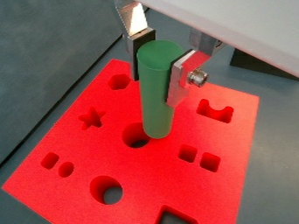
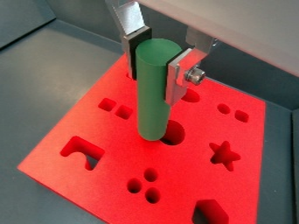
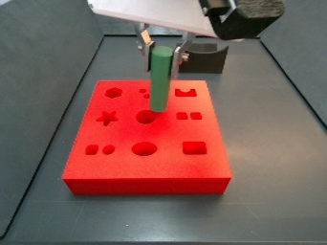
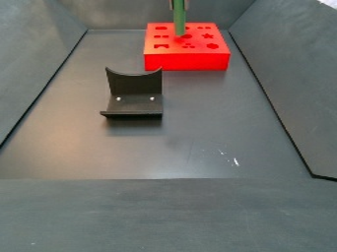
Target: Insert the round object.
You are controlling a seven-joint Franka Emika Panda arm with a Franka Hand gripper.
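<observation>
Nearest the lens in a side view: bare dark tabletop (image 4: 171, 157), then a dark grey U-shaped holder (image 4: 133, 94) resting on it, well apart from the red block (image 4: 186, 47) at the far end. Above that block, the pincer (image 3: 163, 43), pinching the round object (image 3: 161, 78) near its upper end. Flat silver fingers (image 1: 179, 77) pressed against opposite sides of the green peg, seen in both wrist views (image 2: 152, 51). Peg upright, its lower end right at a round hole (image 1: 135, 136) near the middle of the block's top face; whether the tip has entered cannot be told. Around it, other cutouts: a star (image 1: 93, 116), a second round hole (image 1: 107, 188), a pair of small squares (image 1: 200, 157), a U-shaped recess (image 1: 215, 109).
</observation>
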